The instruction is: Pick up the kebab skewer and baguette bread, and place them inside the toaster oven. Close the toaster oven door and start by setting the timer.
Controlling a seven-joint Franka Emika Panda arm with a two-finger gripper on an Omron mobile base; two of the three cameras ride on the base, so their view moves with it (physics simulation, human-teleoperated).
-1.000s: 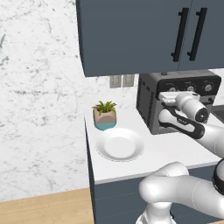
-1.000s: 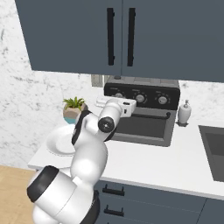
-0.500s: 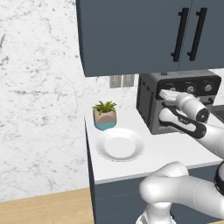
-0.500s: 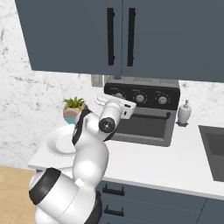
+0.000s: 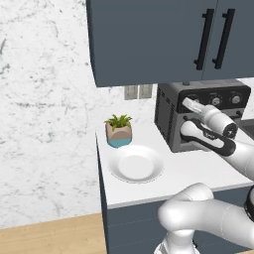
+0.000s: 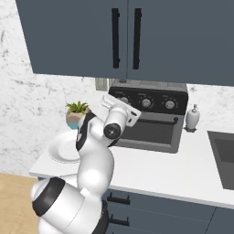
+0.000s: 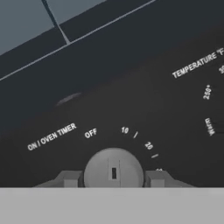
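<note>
From the left base, the toaster oven [image 5: 198, 116] is being reached on the counter, right of the plate [image 5: 136, 164]. From the right base, its door [image 6: 153, 132] is seen shut. In the hand view, the timer knob [image 7: 113, 170] is being clasped between the gripper [image 7: 113, 178] fingers.

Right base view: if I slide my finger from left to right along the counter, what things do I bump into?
White plate → potted plant → toaster oven → soap bottle → sink.
</note>
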